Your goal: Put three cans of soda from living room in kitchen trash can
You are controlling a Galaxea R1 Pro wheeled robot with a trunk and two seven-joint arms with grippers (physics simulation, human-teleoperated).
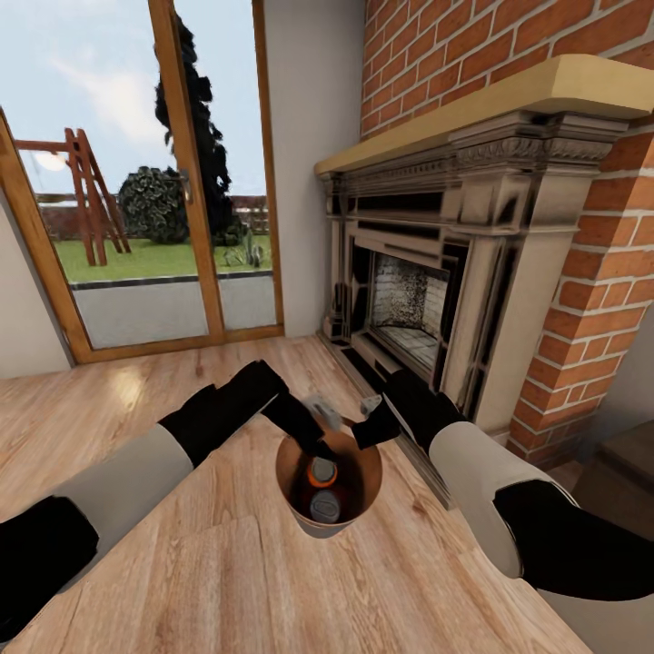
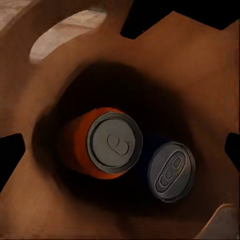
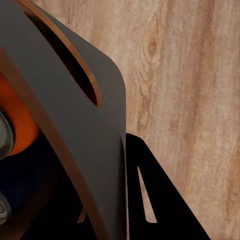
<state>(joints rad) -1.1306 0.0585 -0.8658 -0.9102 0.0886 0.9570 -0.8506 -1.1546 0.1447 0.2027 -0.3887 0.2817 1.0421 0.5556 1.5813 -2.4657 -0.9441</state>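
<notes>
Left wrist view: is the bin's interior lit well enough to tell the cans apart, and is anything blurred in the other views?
Left wrist view: dark shadow at the bin's bottom, yet the orange can and blue can read clearly. Right wrist view: the bin wall looms close and soft. Head view: the garden is bright, the cans small.

An ornate fireplace (image 1: 427,300) is facing me; left of it wood-framed glass doors (image 1: 145,182) are showing a swing frame (image 1: 86,191) and dark bush (image 1: 154,204) outside.

The tash can (image 1: 300,518) was grey outside and brown inside. One soda can (image 2: 82,145) was orange, another (image 2: 155,150) dark blue, both silver-topped. The floor (image 1: 109,400) showed light wood grain; the chimney (image 1: 436,54) red brick.
</notes>
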